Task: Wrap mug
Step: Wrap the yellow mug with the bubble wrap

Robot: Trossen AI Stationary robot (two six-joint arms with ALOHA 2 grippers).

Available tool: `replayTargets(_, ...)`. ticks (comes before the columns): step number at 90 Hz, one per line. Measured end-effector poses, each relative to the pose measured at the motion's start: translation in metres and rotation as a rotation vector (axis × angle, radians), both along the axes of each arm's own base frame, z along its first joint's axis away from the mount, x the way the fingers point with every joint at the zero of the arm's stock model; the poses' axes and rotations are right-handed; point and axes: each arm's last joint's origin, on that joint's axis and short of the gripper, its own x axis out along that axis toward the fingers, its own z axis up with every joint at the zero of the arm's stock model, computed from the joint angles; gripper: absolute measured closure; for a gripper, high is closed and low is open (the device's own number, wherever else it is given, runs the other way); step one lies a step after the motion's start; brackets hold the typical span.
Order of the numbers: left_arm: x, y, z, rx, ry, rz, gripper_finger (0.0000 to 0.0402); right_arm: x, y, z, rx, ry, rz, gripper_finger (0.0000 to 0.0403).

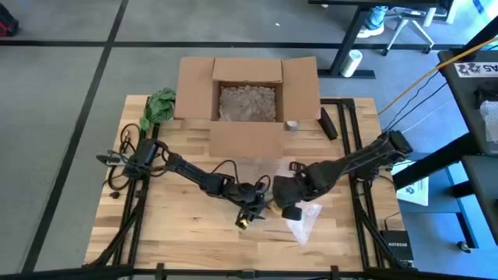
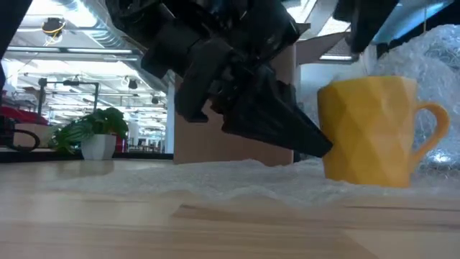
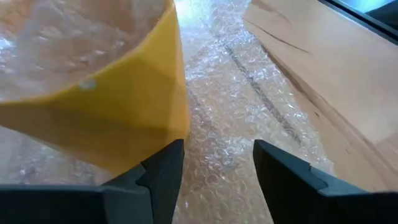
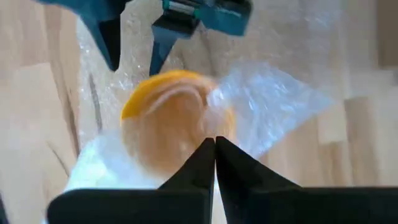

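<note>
A yellow faceted mug (image 2: 366,129) stands upright on a sheet of bubble wrap (image 3: 249,93) near the table's front middle. My left gripper (image 3: 217,168) is open, low at the mug's left. One finger (image 3: 163,171) is next to the mug's lower wall (image 3: 143,124), the other over the wrap. I cannot tell whether it touches the mug. My right gripper (image 4: 215,149) hangs above the mug (image 4: 168,118), shut on a raised part of the bubble wrap (image 4: 273,99). Wrap rises behind the mug (image 2: 438,57). My right gripper pinches the bubble wrap (image 4: 231,123) between its shut fingertips, coming from above and pointing down over the mug's mouth. The held part is lifted off the table and lies across the mouth; the rest stays on the table. Edge or fold, I cannot tell.
An open cardboard box (image 1: 247,101) filled with crumpled paper stands at the table's far middle. A green plant (image 1: 159,107) stands at the far left, a black object (image 1: 327,123) right of the box, and cables (image 1: 124,159) lie at the left.
</note>
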Motion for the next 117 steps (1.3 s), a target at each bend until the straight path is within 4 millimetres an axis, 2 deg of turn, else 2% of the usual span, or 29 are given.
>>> replayTargets(10, -0.001, 0.0, -0.001, 0.002, 0.007, -0.001, 0.0225, -0.016, 0.012, 0.013, 0.042, -0.03, -0.005, 0.0383)
replayTargets(25, -0.002, -0.003, 0.001, 0.01, 0.006, -0.009, 0.0225, -0.042, 0.026, 0.023, 0.058, -0.016, -0.082, 0.0328)
replayTargets(40, -0.007, -0.009, 0.02, 0.041, -0.021, -0.016, 0.0225, -0.059, 0.042, 0.024, 0.0, -0.041, -0.117, 0.0293)
replayTargets(49, -0.012, -0.012, 0.029, 0.063, -0.02, -0.008, 0.0225, -0.066, 0.05, 0.019, -0.012, -0.05, -0.134, 0.0292)
replayTargets(61, -0.014, -0.015, 0.041, 0.073, -0.054, -0.018, 0.0225, -0.08, 0.06, 0.004, -0.011, -0.006, -0.187, 0.0295)
replayTargets(75, -0.014, -0.015, 0.042, 0.096, -0.063, -0.009, 0.0225, -0.097, 0.072, -0.015, -0.001, 0.033, -0.239, 0.0296)
replayTargets(102, -0.014, -0.012, 0.044, 0.158, -0.089, 0.075, 0.0225, -0.125, 0.084, -0.006, 0.003, -0.109, -0.314, 0.0297)
replayTargets(117, -0.012, 0.006, 0.04, 0.155, -0.035, 0.202, 0.0225, -0.135, 0.089, -0.011, 0.002, -0.154, -0.347, 0.0297)
